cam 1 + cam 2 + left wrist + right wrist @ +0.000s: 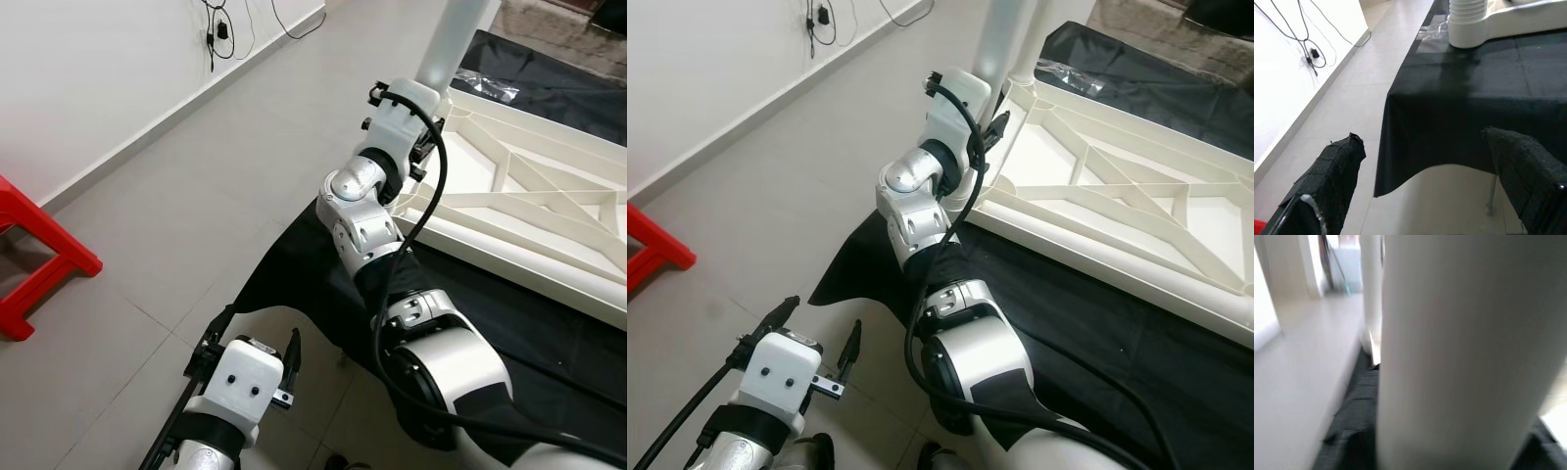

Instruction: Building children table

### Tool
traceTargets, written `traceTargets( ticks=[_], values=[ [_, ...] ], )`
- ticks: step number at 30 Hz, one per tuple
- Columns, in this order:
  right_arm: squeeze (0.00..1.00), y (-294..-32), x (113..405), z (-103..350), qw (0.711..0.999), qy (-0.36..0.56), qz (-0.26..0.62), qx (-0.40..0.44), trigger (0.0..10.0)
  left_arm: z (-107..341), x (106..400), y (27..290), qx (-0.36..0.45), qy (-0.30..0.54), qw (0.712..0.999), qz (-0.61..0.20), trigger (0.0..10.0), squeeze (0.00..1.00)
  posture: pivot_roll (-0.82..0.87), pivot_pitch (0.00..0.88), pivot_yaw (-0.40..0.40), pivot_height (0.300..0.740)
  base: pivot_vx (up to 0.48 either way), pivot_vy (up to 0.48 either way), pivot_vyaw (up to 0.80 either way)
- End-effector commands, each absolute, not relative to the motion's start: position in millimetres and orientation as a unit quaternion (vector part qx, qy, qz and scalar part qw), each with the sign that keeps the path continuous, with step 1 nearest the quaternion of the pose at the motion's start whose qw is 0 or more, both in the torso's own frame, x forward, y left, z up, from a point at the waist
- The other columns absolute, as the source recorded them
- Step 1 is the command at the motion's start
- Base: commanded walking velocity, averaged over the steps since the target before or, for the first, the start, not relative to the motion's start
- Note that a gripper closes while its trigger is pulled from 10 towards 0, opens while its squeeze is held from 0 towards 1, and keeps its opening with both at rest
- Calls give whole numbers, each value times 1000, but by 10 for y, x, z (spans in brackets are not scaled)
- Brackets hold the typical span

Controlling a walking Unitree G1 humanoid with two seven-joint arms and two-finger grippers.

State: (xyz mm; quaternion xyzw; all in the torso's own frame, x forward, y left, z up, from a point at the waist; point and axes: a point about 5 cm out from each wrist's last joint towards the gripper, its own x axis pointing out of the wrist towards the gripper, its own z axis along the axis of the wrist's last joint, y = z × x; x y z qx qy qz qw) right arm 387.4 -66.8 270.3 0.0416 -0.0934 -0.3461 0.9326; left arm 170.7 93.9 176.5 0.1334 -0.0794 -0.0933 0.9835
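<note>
The white children's table top (529,186) lies upside down on a black cloth (313,284), its ribbed underside facing up. A white round table leg (456,39) stands upright at the near left corner. My right gripper (416,132) is raised to the base of that leg and is shut on it; the right wrist view has the leg (1459,352) very close. My left gripper (253,343) hangs low over the tiled floor, short of the cloth's edge, open with nothing between its fingers (1337,166). Ahead of it stands the leg's socket (1466,24).
A red plastic stool (39,255) stands on the floor at the far left. Black cables and a plug (220,29) hang on the white wall. A clear plastic bag (485,86) lies on the cloth behind the leg. Bare grey tiles lie to the left.
</note>
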Motion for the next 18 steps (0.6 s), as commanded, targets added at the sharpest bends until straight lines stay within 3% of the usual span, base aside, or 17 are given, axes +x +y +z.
traceTargets(
  ticks=[1, 15, 16, 17, 18],
  values=[
    [1000, -765, 3876, 2345, 928, -18, -371, 23, 10000, 1695, 1692, 919, 128, -62, 985, -102, 10000, 0, 117, 305, -97, 740, 0, 0, 0],
    [1000, -705, 3875, 2430, 941, -53, -332, 44, 10000, 1682, 1694, 924, 130, -60, 984, -102, 10000, 0, 114, 302, -95, 740, 0, 0, 0],
    [357, -687, 3872, 2443, 944, -60, -320, 47, 10000, 1678, 1696, 926, 130, -60, 984, -102, 10000, 0, 114, 302, -95, 740, 0, 0, 0],
    [357, -687, 3872, 2443, 944, -60, -320, 47, 10000, 1678, 1696, 926, 130, -60, 984, -102, 10000, 0, 114, 302, -95, 740, 0, 0, 0],
    [0, -654, 3847, 2429, 952, -67, -292, 61, 10000, 1670, 1704, 933, 132, -60, 984, -103, 10000, 0, 113, 297, -94, 740, 0, 0, 0]
  ],
)
